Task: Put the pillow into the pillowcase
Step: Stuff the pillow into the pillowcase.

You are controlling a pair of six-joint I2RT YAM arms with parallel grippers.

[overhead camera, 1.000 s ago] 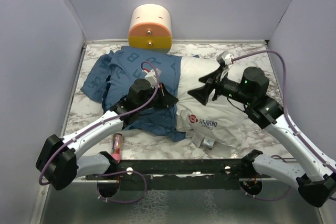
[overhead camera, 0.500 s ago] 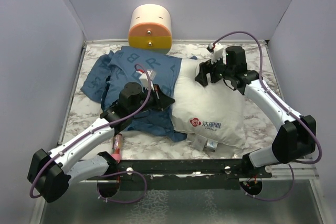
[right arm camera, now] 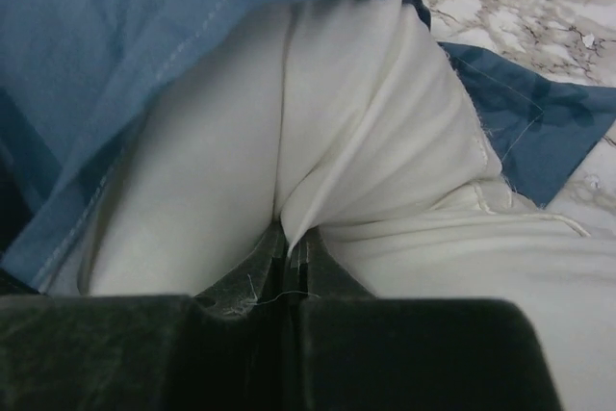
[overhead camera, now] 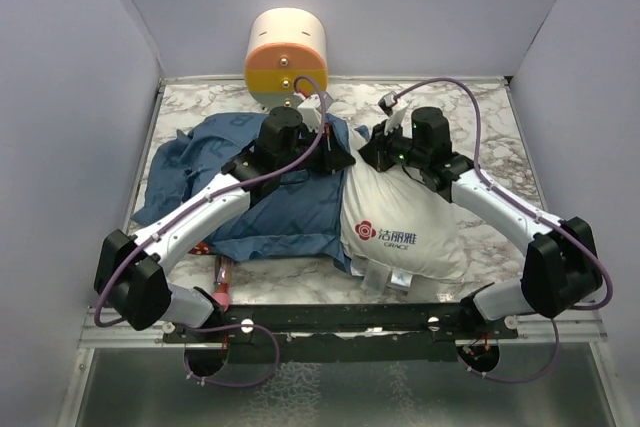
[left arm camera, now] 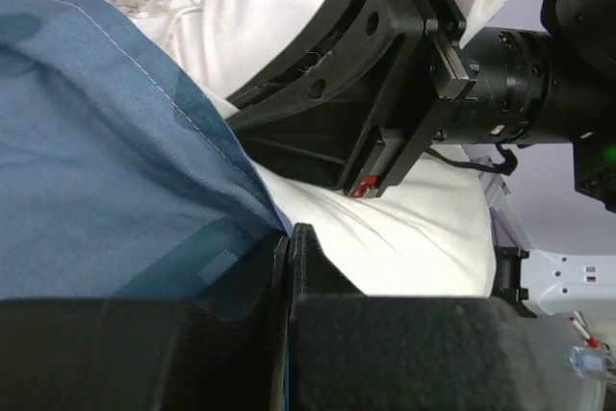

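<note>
Left hand point(overhead camera: 333, 154), clamped shut on the pillowcase point(overhead camera: 270, 209) hem, holds its mouth up at centre tabletop point(overhead camera: 480, 127), while right hand point(overhead camera: 372, 152), just beside it at 3 o'clock, pinches a fold of the pillow point(overhead camera: 400, 212), evidently to feed that far end inside; label end lies uncovered toward 6 o'clock.

Cream-and-orange cylinder point(overhead camera: 287, 52) at the marble table's point(overhead camera: 195, 97) far edge.

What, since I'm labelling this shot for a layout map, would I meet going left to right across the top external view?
By their middles: pillowcase → left claw, pinching its edge → right claw, pinching white fabric → pillow.
</note>
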